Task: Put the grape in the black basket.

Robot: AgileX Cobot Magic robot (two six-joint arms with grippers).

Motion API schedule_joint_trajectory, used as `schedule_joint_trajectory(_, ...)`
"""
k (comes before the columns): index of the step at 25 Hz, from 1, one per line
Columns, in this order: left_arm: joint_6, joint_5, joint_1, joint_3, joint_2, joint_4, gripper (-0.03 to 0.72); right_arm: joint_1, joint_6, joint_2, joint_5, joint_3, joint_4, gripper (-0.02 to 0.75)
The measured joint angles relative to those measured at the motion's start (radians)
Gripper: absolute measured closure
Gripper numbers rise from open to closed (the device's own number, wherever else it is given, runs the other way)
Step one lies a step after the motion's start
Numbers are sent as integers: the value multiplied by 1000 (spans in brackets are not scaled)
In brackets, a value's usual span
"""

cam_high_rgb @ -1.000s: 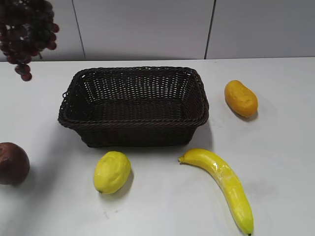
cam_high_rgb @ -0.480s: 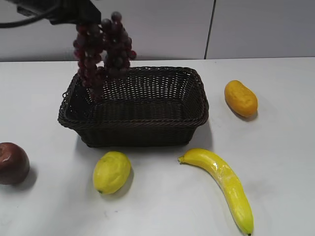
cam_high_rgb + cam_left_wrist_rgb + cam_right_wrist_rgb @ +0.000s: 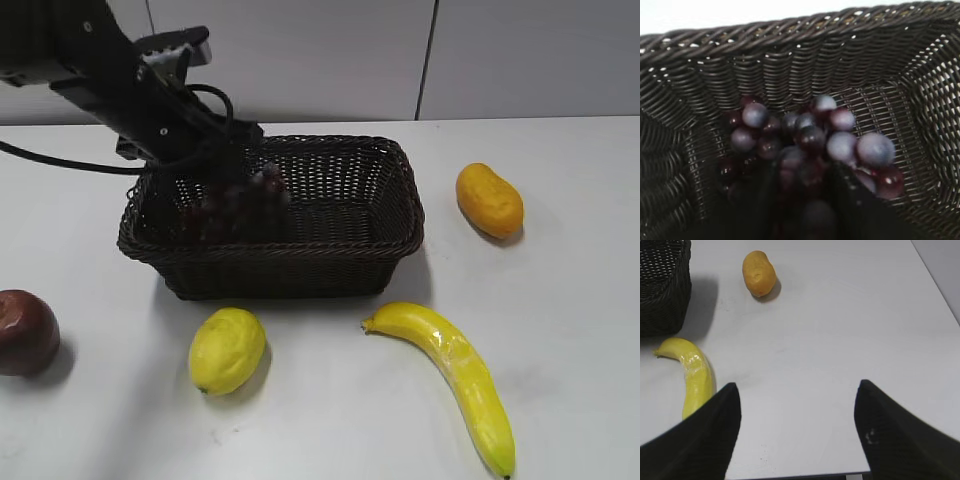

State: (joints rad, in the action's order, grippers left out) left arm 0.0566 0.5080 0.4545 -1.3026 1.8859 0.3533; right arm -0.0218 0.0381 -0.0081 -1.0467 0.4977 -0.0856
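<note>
Fingers of our left gripper (image 3: 802, 200) are letting go of the grape (image 3: 810, 142) low inside the black basket (image 3: 300, 250), toward its nine o'clock end. Only finishing the release remains, we judge. Half a second ago the bunch hung above the rim. Our right gripper (image 3: 797, 427) is spread, idle.

One basket (image 3: 300, 255), one grape bunch (image 3: 240, 205), apple (image 3: 25, 330), lemon (image 3: 227, 349), banana (image 3: 455, 375), mango (image 3: 489, 200).
</note>
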Motion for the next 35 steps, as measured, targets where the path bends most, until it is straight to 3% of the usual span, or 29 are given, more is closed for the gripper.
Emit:
schedule_joint_trajectory(2,0,0,0,0,2,1,135,0,0,0,0,0,0,200)
schedule_joint_trajectory(5,0,-4,0,0,0,2,76,0,0,0,0,0,0,200)
schedule_joint_trajectory(12,0,35,0,0,-113,-30,76,0,0,0,0,0,0,200)
schedule_joint_trajectory(22,0,272,-11,0,-519,-288,134,0,0,0,0,0,0,200)
schedule_joint_trajectory(30,1,608,-98,10,-716,-365,136,0,0,0,0,0,0,200)
schedule_joint_trajectory(35,1,641,-167,148,-836,-394,136,0,0,0,-1,0,0,200)
